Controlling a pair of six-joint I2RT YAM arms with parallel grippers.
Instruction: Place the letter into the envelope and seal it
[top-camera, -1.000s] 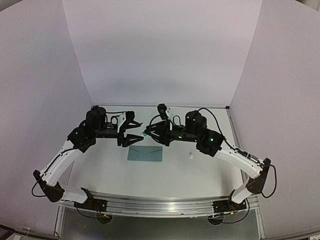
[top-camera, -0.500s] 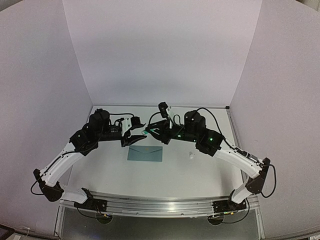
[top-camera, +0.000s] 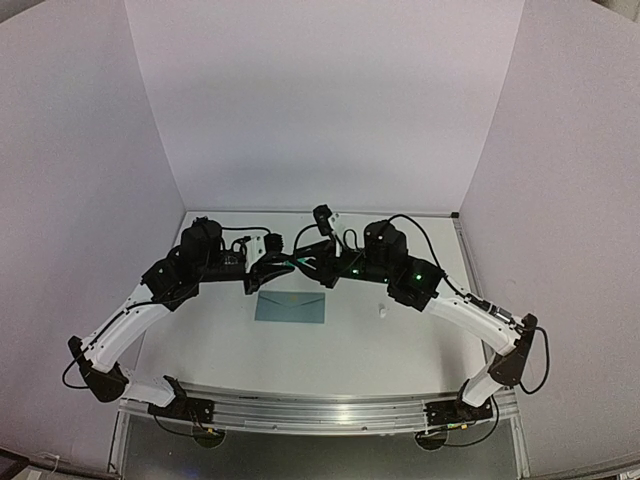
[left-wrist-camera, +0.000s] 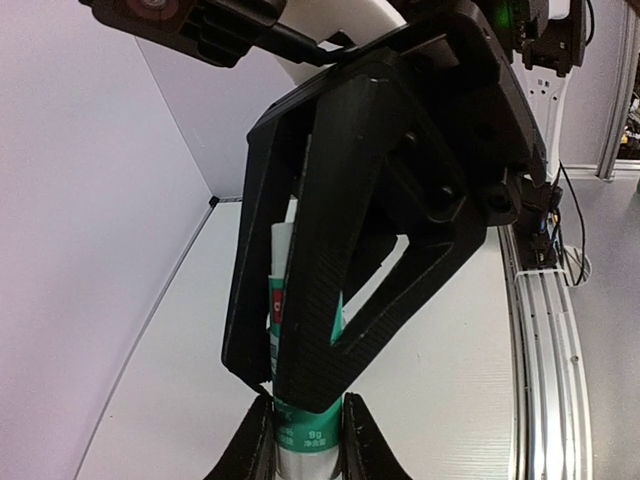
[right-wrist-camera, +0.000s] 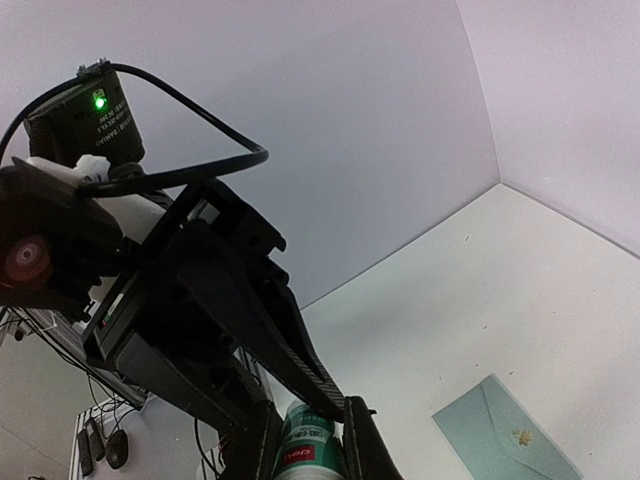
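Nearest you, the envelope (top-camera: 290, 307) lies flat on the table (top-camera: 200, 340) with its triangular flap side showing, and a small white piece (top-camera: 381, 311) sits off to its right. Just beyond and above it your two grippers meet: the left gripper (left-wrist-camera: 300, 425) and the right gripper (right-wrist-camera: 312, 428) both clamp the same glue tube (left-wrist-camera: 282, 280) — white, with green and red print.
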